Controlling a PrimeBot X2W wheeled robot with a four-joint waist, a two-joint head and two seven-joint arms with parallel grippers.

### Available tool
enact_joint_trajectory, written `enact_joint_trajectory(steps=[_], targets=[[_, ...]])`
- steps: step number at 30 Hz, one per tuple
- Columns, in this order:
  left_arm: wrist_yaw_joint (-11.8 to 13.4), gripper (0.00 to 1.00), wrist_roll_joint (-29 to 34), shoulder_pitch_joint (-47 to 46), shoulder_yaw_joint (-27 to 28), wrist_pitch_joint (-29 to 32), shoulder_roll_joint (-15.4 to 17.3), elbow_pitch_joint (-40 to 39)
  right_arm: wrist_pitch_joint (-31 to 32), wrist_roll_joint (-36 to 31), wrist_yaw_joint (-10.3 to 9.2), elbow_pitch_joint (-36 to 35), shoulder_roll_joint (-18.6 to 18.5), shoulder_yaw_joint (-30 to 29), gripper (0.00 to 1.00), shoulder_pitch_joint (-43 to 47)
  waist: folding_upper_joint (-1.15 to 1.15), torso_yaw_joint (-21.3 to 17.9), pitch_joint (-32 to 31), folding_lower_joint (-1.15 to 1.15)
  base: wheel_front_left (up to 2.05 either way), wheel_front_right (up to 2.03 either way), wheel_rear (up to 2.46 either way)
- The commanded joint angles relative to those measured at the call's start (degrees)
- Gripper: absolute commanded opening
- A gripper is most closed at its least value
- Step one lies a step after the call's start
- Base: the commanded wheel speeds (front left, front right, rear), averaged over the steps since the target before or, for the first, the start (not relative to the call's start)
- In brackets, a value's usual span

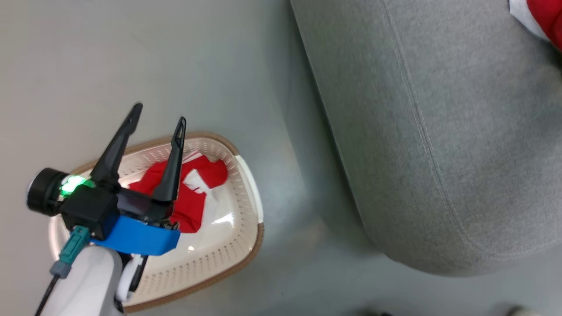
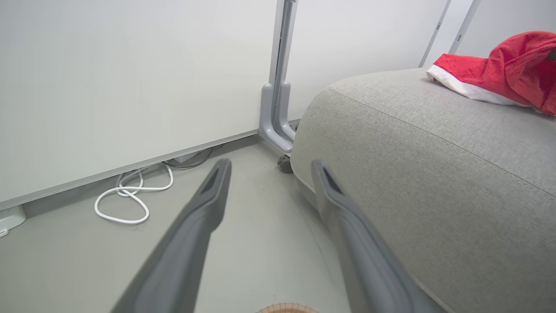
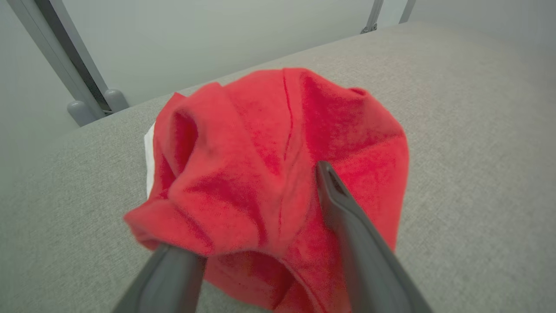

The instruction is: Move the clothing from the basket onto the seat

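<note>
Left pincer (image 1: pixel 160 115) hovered spread and empty above the basket (image 1: pixel 246 259) at seven o'clock, and one red garment (image 1: pixel 189 193) lay crumpled inside it. Beside the basket, the seat (image 1: pixel 439 131) ran off toward two o'clock. Far up at one o'clock the second red garment (image 1: pixel 544 17) sat on the seat, with the right pincer (image 3: pixel 265 182) spread at it, one finger tucked under the fabric.

The seat garment (image 1: pixel 544 15) is cropped by the head view's corner — the basket garment (image 1: pixel 191 210) partly hidden behind dark fingers (image 1: pixel 172 166).
</note>
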Motion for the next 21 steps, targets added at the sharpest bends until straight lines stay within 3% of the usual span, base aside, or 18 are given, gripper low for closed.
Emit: enact_joint_trajectory(steps=[1,6,11,15,21], targets=[[0.0,1.00,-0.4,-0.4,-0.1,-0.7,-0.6,1.0,-0.4,-0.3,-0.01,0.9,0.6,0.5,1.00,2.3,0.00,-0.2,-2.1,-0.01,0.00,0.00,0.00],[1.3,1.00,-2.8,3.2,1.6,-2.0,-4.2,5.6,-1.9,-1.5,0.00,2.2,3.0,3.2,1.00,7.6,0.00,1.0,-11.3,-0.01,0.00,0.00,0.00],[0.9,1.00,-3.9,7.4,3.8,-2.2,-8.0,7.6,-3.9,-4.9,0.01,0.4,4.7,8.2,1.00,16.1,0.00,3.6,-20.5,-0.01,0.00,0.00,0.00],[0.7,1.00,-4.0,11.5,6.8,-2.2,-10.6,8.5,-6.2,-4.7,0.01,-4.7,7.8,12.2,1.00,23.2,0.00,6.1,-26.3,-0.01,0.00,0.00,0.00],[-0.1,1.00,-3.2,16.4,11.0,-2.2,-13.4,10.9,-6.8,-1.9,0.01,-18.5,11.2,18.8,1.00,35.0,0.00,10.8,-31.9,-0.01,0.00,0.00,0.00]])
